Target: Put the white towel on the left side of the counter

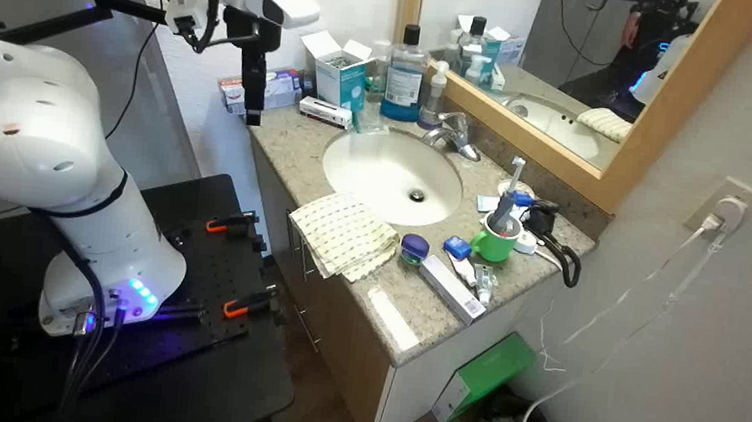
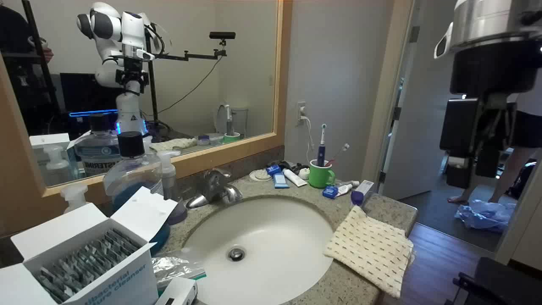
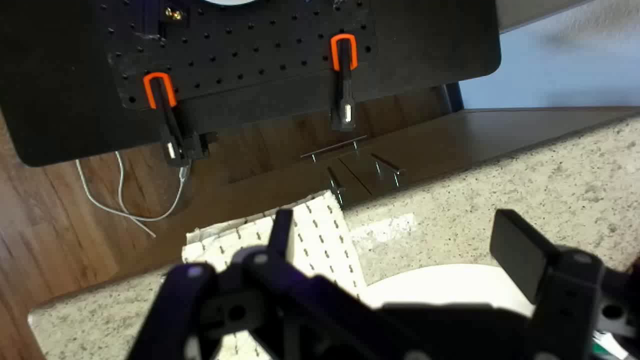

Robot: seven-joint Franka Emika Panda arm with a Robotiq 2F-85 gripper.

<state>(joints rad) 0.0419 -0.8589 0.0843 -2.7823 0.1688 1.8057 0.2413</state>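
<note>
The white towel point(image 1: 344, 235) is a folded pale cloth with rows of small dark dashes. It lies on the beige speckled counter point(image 1: 288, 147) beside the sink, one edge hanging over the front. It also shows in an exterior view point(image 2: 370, 250) and in the wrist view point(image 3: 322, 240), partly hidden behind a finger. My gripper point(image 3: 397, 230) is open and empty, its fingers wide apart. In an exterior view the gripper point(image 1: 253, 118) points down above the counter's front edge, on the same side of the sink as the towel. It also hangs at the right in an exterior view point(image 2: 470, 169).
The oval sink point(image 1: 380, 169) and chrome faucet point(image 1: 454, 135) sit mid-counter. An open box point(image 1: 339, 78), mouthwash bottle point(image 1: 403, 81) and soap pump point(image 1: 434, 98) stand at the back. A green cup point(image 1: 495, 244), purple-lidded jar point(image 1: 414, 248) and long box point(image 1: 453, 289) are near the towel.
</note>
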